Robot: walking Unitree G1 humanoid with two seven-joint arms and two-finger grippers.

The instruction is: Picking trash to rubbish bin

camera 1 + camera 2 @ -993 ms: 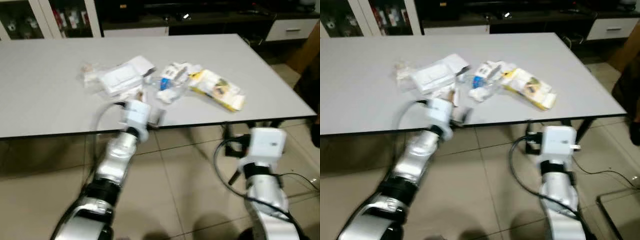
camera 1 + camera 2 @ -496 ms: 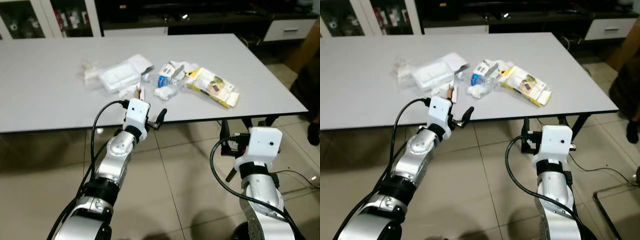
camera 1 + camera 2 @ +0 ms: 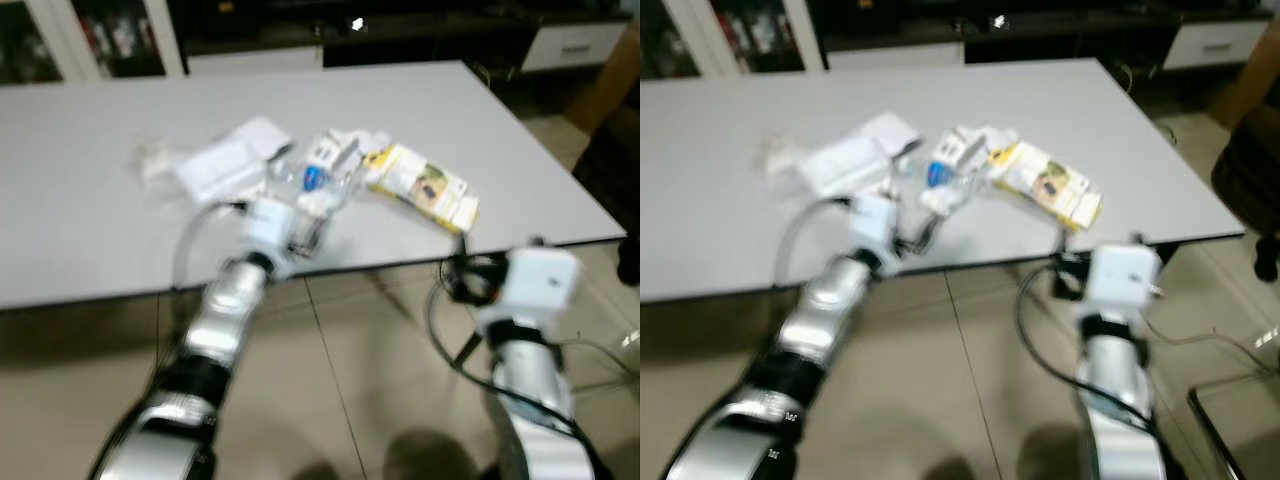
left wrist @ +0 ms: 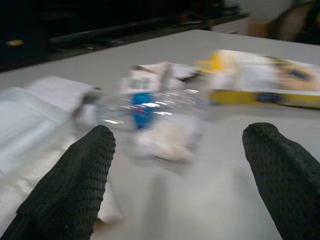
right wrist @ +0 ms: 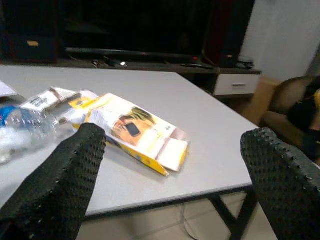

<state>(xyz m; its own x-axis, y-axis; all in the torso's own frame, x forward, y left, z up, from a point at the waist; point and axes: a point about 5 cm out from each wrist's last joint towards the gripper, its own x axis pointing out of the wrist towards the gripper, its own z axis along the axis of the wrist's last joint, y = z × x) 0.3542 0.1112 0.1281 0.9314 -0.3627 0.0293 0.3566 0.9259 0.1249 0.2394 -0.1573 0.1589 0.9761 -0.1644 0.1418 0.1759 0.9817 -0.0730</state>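
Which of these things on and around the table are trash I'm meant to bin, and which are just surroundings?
Trash to bin:
- clear plastic bottle
- yellow carton
- white plastic packaging
- crumpled wrappers

Surroundings:
- grey table
- cabinets behind it
- white drawer unit
- floor cables

Both eye views are motion-blurred throughout, edges smeared. Indoor light is dim but even; the pale grey rectangular tabletop (image 3: 90, 250) reads brightest, the background dark. Left wrist view is soft, with glare on the clear plastic bottle (image 4: 150, 107). Right wrist view is sharper.
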